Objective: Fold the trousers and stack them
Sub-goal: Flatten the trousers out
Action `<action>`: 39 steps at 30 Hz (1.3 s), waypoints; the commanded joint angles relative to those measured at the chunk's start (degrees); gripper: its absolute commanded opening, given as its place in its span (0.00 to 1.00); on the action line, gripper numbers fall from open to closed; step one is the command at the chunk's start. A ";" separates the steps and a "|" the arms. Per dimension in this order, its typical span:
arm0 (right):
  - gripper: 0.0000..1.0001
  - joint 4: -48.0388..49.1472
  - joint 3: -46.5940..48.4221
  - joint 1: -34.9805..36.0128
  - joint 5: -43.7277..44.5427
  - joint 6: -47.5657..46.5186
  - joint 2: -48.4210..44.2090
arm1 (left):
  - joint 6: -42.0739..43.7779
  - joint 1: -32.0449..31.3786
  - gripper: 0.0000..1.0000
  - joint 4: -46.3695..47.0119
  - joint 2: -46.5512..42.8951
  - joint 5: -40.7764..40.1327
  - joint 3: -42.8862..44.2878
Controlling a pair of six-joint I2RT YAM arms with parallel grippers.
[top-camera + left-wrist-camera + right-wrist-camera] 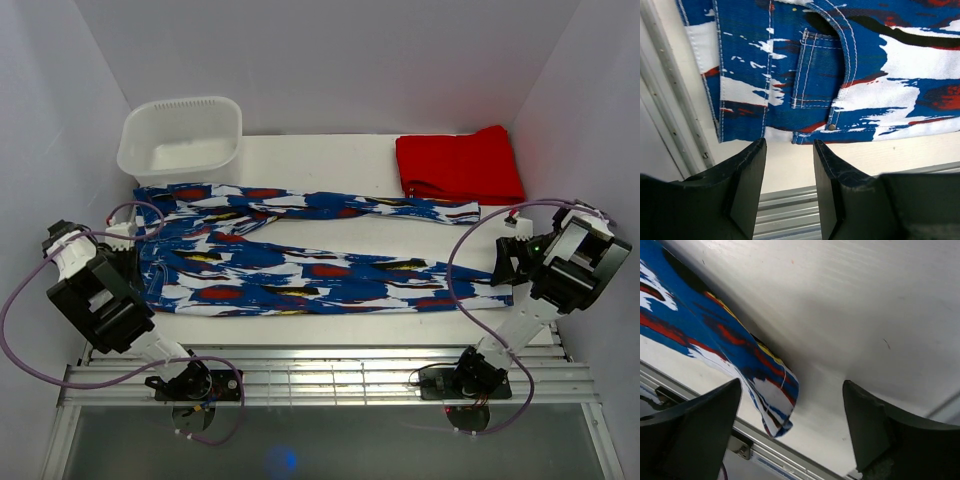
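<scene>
the trousers [300, 270] lie flat, waist at the left edge of the worktop [320, 160], hem at the right; left jaws and right jaws hang released there, seemingly poised to fold.

We count 1 pr of trousers [320, 262] w/ 2 legs, both stretched across the ctr of the top view. Other cloth: 1 folded red garment [460, 165] at 1 o'clock. Containers: 1 white tub [150, 160] at 11 o'clock. Tables: 1 table [330, 150]. Arms: 2, i.e. left arm [100, 300] at 8 o'clock and right arm [560, 270] at 4 o'clock. Grippers: 2, the left gripper [789, 145] and right gripper [791, 387], each w/ 2 black fingers [747, 175], so 4 total. Purple cables [449, 265]: 2, 1 per arm. On the fabric in the left wrist view we make out 1 small pocket [817, 70] and 1 metal rivet [831, 127]; the right wrist view shows 1 leg hem [780, 405].
</scene>
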 commanded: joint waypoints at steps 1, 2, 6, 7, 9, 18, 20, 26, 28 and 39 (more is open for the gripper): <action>0.81 -4.06 2.20 0.13 -6.98 6.09 2.47 | -1.23 0.31 0.54 -1.09 0.70 2.24 0.32; 0.73 -4.58 2.54 0.48 -7.77 6.36 3.70 | -1.58 0.31 0.54 -0.91 1.31 2.16 0.49; 0.20 -11.34 12.19 1.45 -16.64 5.93 3.98 | -2.64 0.31 0.52 -0.38 2.81 2.33 1.11; 0.08 -11.62 16.39 1.36 -20.40 6.27 3.02 | -2.73 0.23 0.50 -0.21 3.16 2.24 1.11; 0.08 -11.53 15.31 1.18 -22.45 -6.21 -7.04 | -2.47 0.49 0.45 0.14 3.60 1.63 1.02; 0.92 12.98 -0.56 -1.28 9.00 -5.43 -11.58 | 1.75 2.16 0.50 0.41 1.77 -0.74 -1.35; 1.00 10.81 0.18 1.08 4.46 -5.05 -14.47 | 0.09 1.98 0.48 3.56 2.28 -1.97 -4.41; 0.62 9.64 -12.91 13.04 5.12 -7.36 -15.02 | -0.01 2.59 0.16 9.63 6.06 -10.31 -9.16; 0.56 10.79 -14.58 13.40 6.97 -6.73 -13.26 | 0.61 3.30 0.06 8.85 5.97 -11.64 -9.26; 0.21 2.56 -19.55 9.54 9.90 -16.75 -21.50 | 9.22 9.37 0.00 2.71 3.96 -12.10 -4.52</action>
